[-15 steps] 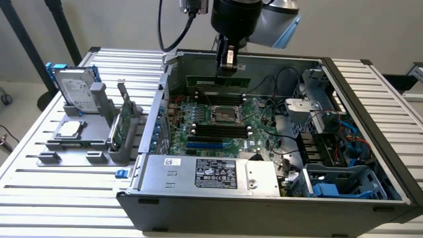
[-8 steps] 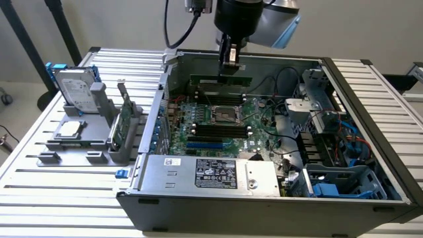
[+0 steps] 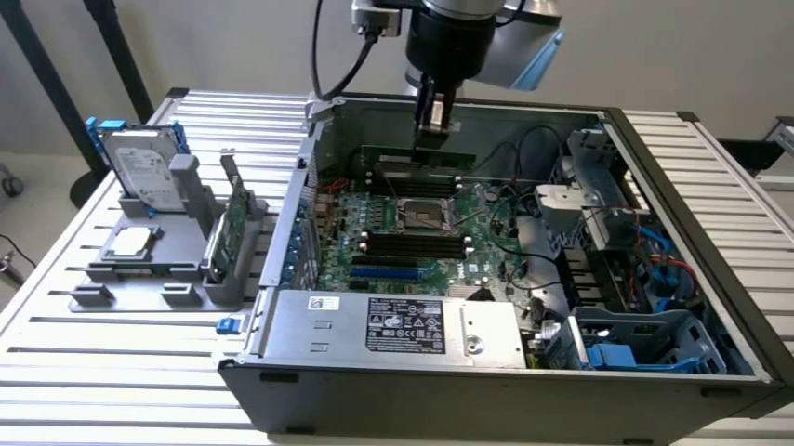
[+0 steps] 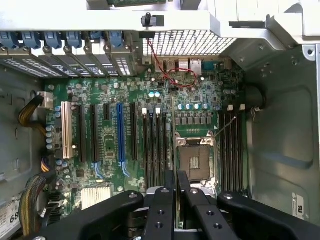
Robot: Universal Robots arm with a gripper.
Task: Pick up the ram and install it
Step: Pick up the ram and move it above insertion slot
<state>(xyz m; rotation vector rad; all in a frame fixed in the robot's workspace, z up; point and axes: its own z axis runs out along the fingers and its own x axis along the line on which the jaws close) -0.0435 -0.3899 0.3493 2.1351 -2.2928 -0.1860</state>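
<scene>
While the arm point(image 3: 453, 37) hangs straight down into the open tower, its jaws are pinched together on the ram point(image 3: 416, 158). That's a long skinny green stick with dark chips, held level and on edge over the back part of the green motherboard point(image 3: 410, 232), on the far side of the square metal CPU socket point(image 3: 422, 216). Honestly can't tell if its lower edge touches a slot. From the wrist cam the two black fingers point(image 4: 165, 210) sit nearly flush with just a thin sliver between them. They're right over the socket point(image 4: 194, 160), with rows of long black slots point(image 4: 155, 145) on either side, plus one blue slot point(image 4: 120, 132) and one white slot point(image 4: 66, 137). The case point(image 3: 496, 390) is dull grey sheet metal. Inside it there's a boxy silver power supply point(image 3: 397, 325) with a label on top, and blue plastic bits point(image 3: 615, 358) in the drive cage. Out on the ribbed aluminium desk point(image 3: 125, 372), a grey plastic rack point(image 3: 162, 269) holds a silver hard drive point(image 3: 143, 172) upright and a green card point(image 3: 230, 228) with a metal bracket.
</scene>
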